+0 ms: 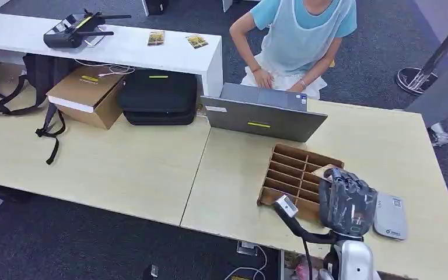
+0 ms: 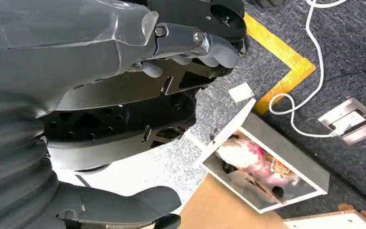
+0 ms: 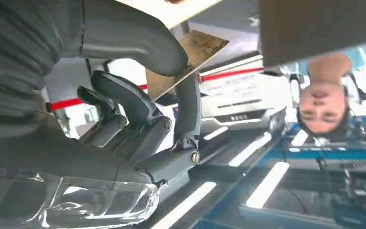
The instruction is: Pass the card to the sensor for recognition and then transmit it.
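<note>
Far left on the pale wooden table (image 1: 122, 169): black backpack straps (image 1: 49, 125), then a closed brown cardboard box (image 1: 87, 93) and a flat black soft case (image 1: 158, 96). Behind them, a white bench (image 1: 151, 49) carries a black remote controller (image 1: 73, 29). Mid-table, a grey laptop (image 1: 262, 114) with a yellow sticker, a person (image 1: 297, 41) in a light blue shirt sitting at it. Just in front of the laptop, a brown cardboard divider tray (image 1: 289, 172) with many slots. The right hand (image 1: 347, 201) is raised over the tray's right end, hiding those slots; in the right wrist view the thumb (image 3: 138, 38) and a finger pinch a tan card (image 3: 190, 57), other fingers half curled. Just right of that hand a flat grey card sensor (image 1: 391, 216) lies on the table, apart from the card. The left hand (image 2: 124, 86), in the left wrist view, hangs over grey carpet with open fingers holding nothing; a white cable (image 2: 310, 71) and yellow floor tape (image 2: 281, 57) lie below it.
</note>
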### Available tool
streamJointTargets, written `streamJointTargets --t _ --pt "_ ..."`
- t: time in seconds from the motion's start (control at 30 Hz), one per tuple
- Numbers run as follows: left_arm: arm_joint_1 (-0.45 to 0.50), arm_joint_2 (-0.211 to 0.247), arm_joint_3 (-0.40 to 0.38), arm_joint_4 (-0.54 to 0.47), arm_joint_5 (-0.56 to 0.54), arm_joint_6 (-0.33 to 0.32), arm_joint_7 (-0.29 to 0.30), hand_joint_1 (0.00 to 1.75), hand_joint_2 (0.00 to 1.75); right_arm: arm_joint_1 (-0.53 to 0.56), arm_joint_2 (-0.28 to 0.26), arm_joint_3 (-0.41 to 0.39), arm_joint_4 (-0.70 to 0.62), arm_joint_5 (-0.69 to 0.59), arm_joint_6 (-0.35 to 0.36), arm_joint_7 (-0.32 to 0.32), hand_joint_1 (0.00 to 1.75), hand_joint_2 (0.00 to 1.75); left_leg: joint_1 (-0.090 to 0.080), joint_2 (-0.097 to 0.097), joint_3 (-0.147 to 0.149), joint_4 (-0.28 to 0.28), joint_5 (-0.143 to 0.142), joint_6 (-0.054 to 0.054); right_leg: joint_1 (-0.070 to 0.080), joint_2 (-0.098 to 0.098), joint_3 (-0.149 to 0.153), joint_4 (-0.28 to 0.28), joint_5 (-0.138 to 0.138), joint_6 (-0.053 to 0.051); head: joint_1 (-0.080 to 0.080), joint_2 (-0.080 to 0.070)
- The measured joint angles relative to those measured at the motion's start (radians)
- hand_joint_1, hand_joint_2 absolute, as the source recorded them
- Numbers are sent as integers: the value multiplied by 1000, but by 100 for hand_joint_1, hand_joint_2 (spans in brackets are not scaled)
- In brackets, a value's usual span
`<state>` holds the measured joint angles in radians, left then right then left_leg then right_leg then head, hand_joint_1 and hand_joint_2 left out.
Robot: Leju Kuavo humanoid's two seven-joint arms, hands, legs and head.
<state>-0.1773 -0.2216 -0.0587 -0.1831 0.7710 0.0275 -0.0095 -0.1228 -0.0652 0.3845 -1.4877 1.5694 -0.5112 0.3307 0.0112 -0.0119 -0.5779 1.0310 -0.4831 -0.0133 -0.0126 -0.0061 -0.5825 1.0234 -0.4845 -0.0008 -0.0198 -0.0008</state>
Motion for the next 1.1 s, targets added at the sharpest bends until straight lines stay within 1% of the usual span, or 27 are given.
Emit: streamJointTargets --t 0.13,0.2,0.27,0.37,0.5,0.6,0.77,0.93,1.1 --pt "-1 0 0 0 -6 0 0 0 175 -71 0 0 18 0 -3 -46 175 175 0 0 0 0 1 0 0 0 0 0 1 0 0 0" --pt "-2 -1 0 0 -8 0 0 0 175 -133 7 0 42 -4 4 -85 175 175 0 0 0 0 1 0 0 0 0 0 1 -1 0 0" --pt "-6 -2 0 0 -15 0 0 0 175 -223 22 1 82 -23 37 -127 175 175 0 1 0 0 2 0 0 1 -1 0 3 -2 0 0" --pt "-9 -2 -1 0 -18 0 0 0 175 -343 41 3 148 -50 82 -163 175 175 0 1 -1 0 3 0 0 1 -1 1 4 -1 1 0" --pt "-21 -7 -5 0 -32 0 0 0 175 -542 75 14 303 -113 144 -208 175 175 0 1 -2 0 6 -1 0 1 -2 1 6 -2 0 0" --pt "-27 -11 -15 0 -39 0 0 0 175 -679 100 22 437 -141 174 -222 175 175 0 1 -2 0 6 -1 0 1 -2 1 6 -2 0 0" --pt "-38 -19 -25 0 -43 0 0 0 175 -851 158 33 653 -173 221 -241 175 175 0 1 -2 0 7 -1 0 1 -3 1 6 -2 0 0" --pt "-40 -22 -35 0 -43 0 0 0 175 -947 212 46 808 -181 253 -240 175 175 0 1 -2 0 7 -1 0 1 -3 1 6 -2 0 0" --pt "-41 -30 -39 0 -39 0 0 0 175 -994 249 49 913 -206 263 -240 175 175 0 0 -2 0 7 -1 0 1 -3 1 6 -2 0 0"
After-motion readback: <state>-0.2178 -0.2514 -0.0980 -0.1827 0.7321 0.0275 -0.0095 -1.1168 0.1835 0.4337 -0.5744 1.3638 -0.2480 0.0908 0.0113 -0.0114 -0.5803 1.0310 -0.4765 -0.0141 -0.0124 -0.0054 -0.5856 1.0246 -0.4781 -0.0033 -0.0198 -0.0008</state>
